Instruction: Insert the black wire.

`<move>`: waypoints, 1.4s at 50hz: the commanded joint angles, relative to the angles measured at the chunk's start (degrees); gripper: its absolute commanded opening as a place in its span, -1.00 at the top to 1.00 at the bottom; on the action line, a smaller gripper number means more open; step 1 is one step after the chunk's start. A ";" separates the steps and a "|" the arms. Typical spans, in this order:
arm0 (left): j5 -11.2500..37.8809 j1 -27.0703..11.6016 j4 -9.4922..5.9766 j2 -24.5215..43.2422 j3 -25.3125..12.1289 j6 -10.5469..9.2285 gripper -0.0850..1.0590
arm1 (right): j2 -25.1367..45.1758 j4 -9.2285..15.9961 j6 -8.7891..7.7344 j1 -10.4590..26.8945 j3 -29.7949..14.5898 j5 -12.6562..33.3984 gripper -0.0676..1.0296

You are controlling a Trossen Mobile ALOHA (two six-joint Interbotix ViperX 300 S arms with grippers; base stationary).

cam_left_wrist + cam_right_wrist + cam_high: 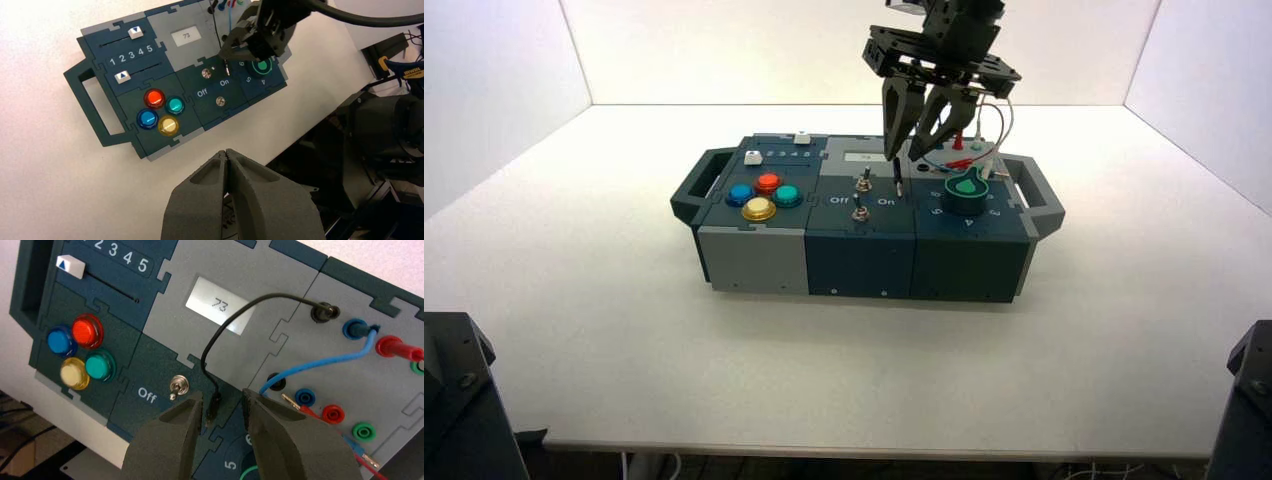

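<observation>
The right gripper (222, 395) is over the middle of the box (859, 262), its two fingers standing a little apart, with the free plug (213, 407) of the black wire (215, 333) showing between them in the right wrist view, a gap on either side. In the high view that plug sits below the fingertips, its metal tip pointing toward the near side of the box. From there the wire arches over the display (220, 305), which reads 73, and its other end stands in the black socket of the far row (325, 313), to the gripper's right and farther off. The near row's black socket (276, 381) is close by on the gripper's right, and beyond it come the blue (305, 397), red (333, 414) and green (364, 432) sockets. The blue wire (320, 364) runs from a blue socket in the far row, and a red plug (398, 349) stands next to it. Slightly left of the gripper and nearer are the two metal toggle switches (862, 198); farther left are the four round buttons (766, 196), red, blue, green and yellow. The green-topped knob (966, 190) is to the gripper's right and nearer. The left gripper (226, 151) waits on the near side of the box, its fingertips together.
</observation>
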 commanded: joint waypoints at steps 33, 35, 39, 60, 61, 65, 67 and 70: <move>-0.09 0.09 -0.18 0.09 -0.53 0.09 0.91 | -1.05 0.00 -0.09 0.26 -2.29 1.85 0.23; -0.09 0.09 -0.26 0.18 -0.62 0.09 0.91 | -1.23 -0.09 -0.09 0.26 -2.29 2.20 0.23; 0.00 0.09 -0.26 0.18 -0.62 -0.09 0.91 | -1.49 0.00 -0.18 0.26 -2.02 2.29 0.23; 0.18 0.09 -0.35 -0.18 -0.62 -0.44 0.91 | -0.09 0.00 -0.18 1.14 -1.76 2.29 0.41; 0.18 0.09 -0.35 -0.09 -0.62 -0.44 0.91 | 0.00 -0.09 -0.09 1.23 -1.85 2.29 0.42; 0.26 0.18 -0.35 -0.18 -0.62 -0.53 0.91 | 0.44 0.00 -0.18 1.41 -1.85 2.29 0.42; 0.26 0.09 -0.44 -0.18 -0.53 -0.53 0.91 | 0.62 0.00 -0.18 1.49 -1.93 2.20 0.42; 0.26 0.09 -0.44 -0.26 -0.53 -0.53 0.91 | 0.97 0.00 -0.09 1.58 -1.93 2.29 0.42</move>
